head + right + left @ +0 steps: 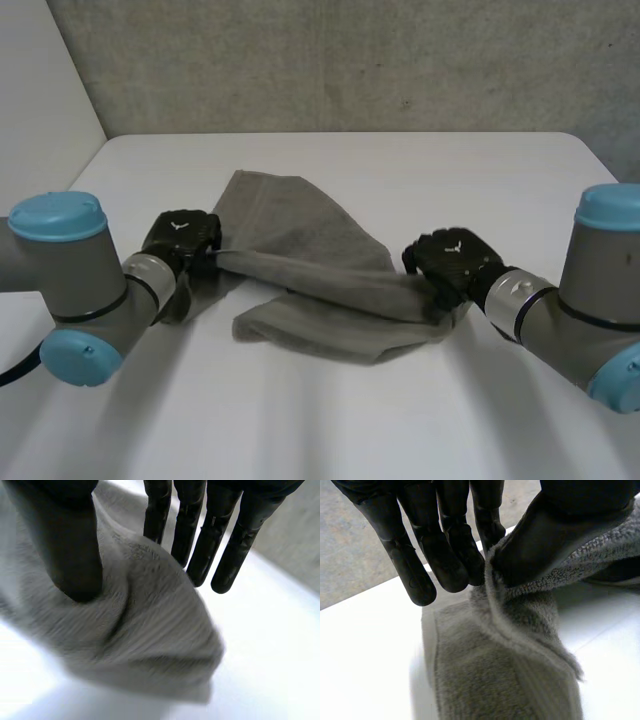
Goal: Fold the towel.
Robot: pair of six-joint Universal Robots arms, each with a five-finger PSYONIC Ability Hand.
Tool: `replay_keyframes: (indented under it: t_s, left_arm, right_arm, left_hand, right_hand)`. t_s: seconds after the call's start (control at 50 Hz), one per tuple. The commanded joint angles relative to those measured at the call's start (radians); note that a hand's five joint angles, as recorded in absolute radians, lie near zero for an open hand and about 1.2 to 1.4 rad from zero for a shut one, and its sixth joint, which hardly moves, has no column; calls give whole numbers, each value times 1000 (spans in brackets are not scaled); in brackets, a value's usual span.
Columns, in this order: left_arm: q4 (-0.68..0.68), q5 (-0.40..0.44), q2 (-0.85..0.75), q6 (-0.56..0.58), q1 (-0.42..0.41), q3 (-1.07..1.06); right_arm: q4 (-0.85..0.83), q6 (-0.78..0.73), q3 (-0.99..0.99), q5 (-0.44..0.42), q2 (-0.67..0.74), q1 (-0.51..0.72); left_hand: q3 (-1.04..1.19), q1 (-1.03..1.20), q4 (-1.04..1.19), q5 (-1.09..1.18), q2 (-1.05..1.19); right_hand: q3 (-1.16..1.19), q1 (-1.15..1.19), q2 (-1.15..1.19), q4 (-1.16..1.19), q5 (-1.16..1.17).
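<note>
Crumpled grey terry towel (pixel 320 270) sits mid white worktop (pixel 350 420). The left hand (pixel 180 240) pinches its left end between thumb and fingers (pixel 445 555), and the right hand (pixel 450 262) looks like it's pinching the right end too.

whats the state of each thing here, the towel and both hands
towel: rumpled and partly doubled over, lying on the table, one fold stretched between the two hands
left hand: shut on the towel, thumb pinching its edge against the fingers
right hand: half open on the towel, thumb pressed into the cloth with the fingers behind it
</note>
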Motion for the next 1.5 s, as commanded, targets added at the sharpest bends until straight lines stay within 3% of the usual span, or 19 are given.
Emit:
replay_keyframes:
  t_s: [0.02, 0.14, 0.38, 0.62, 0.68, 0.72, 0.84, 0.94, 1.06, 1.16, 1.18, 1.26, 1.36, 1.46, 1.5]
  left_arm:
    - [9, 2, -2, 0, 24, 2]
    - [24, 2, -1, 0, 37, 2]
    - [23, 5, 32, 0, 46, -2]
    - [30, 8, 29, 3, 41, -19]
    - [32, 10, 25, 5, 41, -19]
    - [32, 13, 25, 5, 41, -16]
    - [30, 23, 24, 11, 43, 22]
    - [23, 71, 1, 42, 43, 157]
    - [35, 138, -51, 65, 40, 530]
    - [123, 126, -50, 49, 38, 807]
    - [160, 123, -42, 40, 38, 868]
    - [205, 128, -18, -1, 40, 924]
    - [208, 140, 16, -81, 44, 875]
    - [207, 165, 32, -102, 71, 642]
    - [216, 244, 54, -98, 112, 434]
  right_arm:
    - [154, 50, -83, -12, 31, -21]
    - [168, 118, -106, -39, 22, -70]
    - [333, 72, -166, -177, 28, -105]
    - [194, 50, -159, -173, 97, -104]
    - [185, 44, -164, -171, 123, -105]
    - [186, 38, -175, -168, 140, -105]
    - [186, 41, -215, -177, 137, -105]
    - [162, 60, -435, -165, 135, -90]
    - [48, 115, -684, -122, 138, -53]
    - [-281, 181, -834, 3, 68, -35]
    - [-282, 181, -834, 4, 68, -35]
    - [-450, 188, -802, 56, 13, -30]
    - [-452, 176, -682, 42, -27, -30]
    - [-455, 175, -484, 17, -78, -39]
    - [-450, 175, -416, -3, -96, -44]
  left_hand:
    - [53, 99, 41, 55, 49]
    - [53, 99, 41, 55, 49]
    - [53, 99, 41, 55, 49]
    - [53, 99, 41, 55, 49]
    - [53, 99, 41, 55, 49]
    - [53, 99, 41, 55, 49]
    - [53, 99, 41, 55, 49]
    - [53, 99, 41, 55, 49]
    - [53, 99, 41, 55, 49]
    - [53, 99, 41, 55, 49]
    - [53, 99, 41, 55, 49]
    - [53, 99, 41, 55, 49]
    - [53, 99, 41, 55, 49]
    - [53, 99, 41, 55, 49]
    - [53, 99, 41, 55, 49]
  right_hand:
    - [-45, -40, -48, -39, -17]
    - [-18, -14, -22, -12, 9]
    - [85, 89, 81, 90, 112]
    - [96, 100, 93, 102, 123]
    - [264, 268, 260, 269, 291]
    - [646, 650, 643, 652, 673]
    - [691, 695, 688, 697, 718]
    - [691, 695, 688, 697, 718]
    - [691, 695, 688, 697, 718]
    - [691, 695, 688, 697, 718]
    - [691, 695, 688, 697, 718]
    - [691, 695, 688, 697, 718]
    - [691, 695, 688, 697, 718]
    - [691, 695, 688, 697, 718]
    - [691, 695, 688, 697, 718]
